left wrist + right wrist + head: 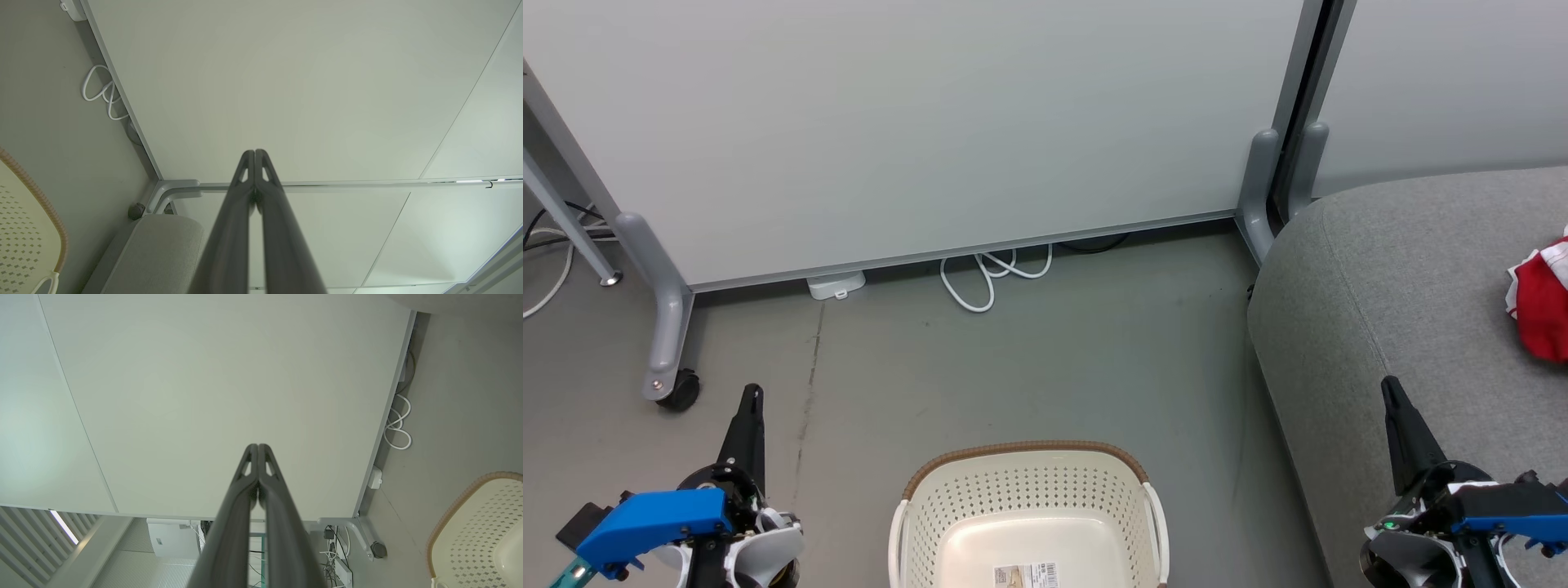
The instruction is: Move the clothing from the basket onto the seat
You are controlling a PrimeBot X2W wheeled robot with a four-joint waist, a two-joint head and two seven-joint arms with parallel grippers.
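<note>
left gripper [754,394]: one, lower left of head view; its two dark fingers were pressed together tip to tip, gripping nothing; it stood over the floor [1054,359], left of the basket and apart from it.
right gripper [1391,385]: one, lower right of head view; its two fingers were likewise closed flat against each other, gripping nothing; it was over the front part of the seat, well apart from the clothing.
basket [1029,447]: one, white, perforated, brown rim; on the floor at bottom centre, between the two grippers, near the seat's left side but not touching it; two side handles showed.
label [1027,575]: one, flat on the basket's inner bottom, cut by the frame edge.
clothing [1542,314]: one red bunch with white trim, lying on the seat at the right edge of head view, partly cut off; how many garments it made up could not be told.
seat [1380,294]: one grey sofa, right side of head view, rounded corner toward the panels, one seam visible.
panels [931,122]: two white partitions behind, their joint just behind the seat's corner.
cable [992,278]: one white loop on the floor at the left panel's foot.
box [835,286]: one, small, white, beside the cable under the same panel.
caster [682,392]: one black wheel counted, on the grey panel leg near the left gripper.
</note>
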